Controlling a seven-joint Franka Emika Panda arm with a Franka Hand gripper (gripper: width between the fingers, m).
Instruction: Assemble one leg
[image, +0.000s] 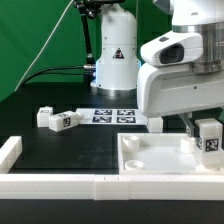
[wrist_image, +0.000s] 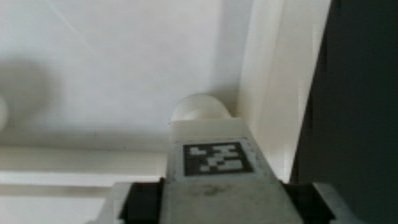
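My gripper (image: 208, 128) is shut on the leg (image: 209, 140), a small white block with a black-and-white tag, and holds it upright over the near right corner of the large white square panel (image: 150, 160). In the wrist view the leg (wrist_image: 217, 160) sits between my dark pads (wrist_image: 157, 200), its tagged face showing and its tip at a round corner socket (wrist_image: 208, 103) beside the panel's raised rim (wrist_image: 267, 90). I cannot tell whether the leg touches the socket.
Two more white tagged blocks (image: 56, 119) lie on the black table at the exterior view's left. The marker board (image: 112, 116) lies behind the panel by the robot base (image: 115, 60). A white rail (image: 60, 186) runs along the front edge.
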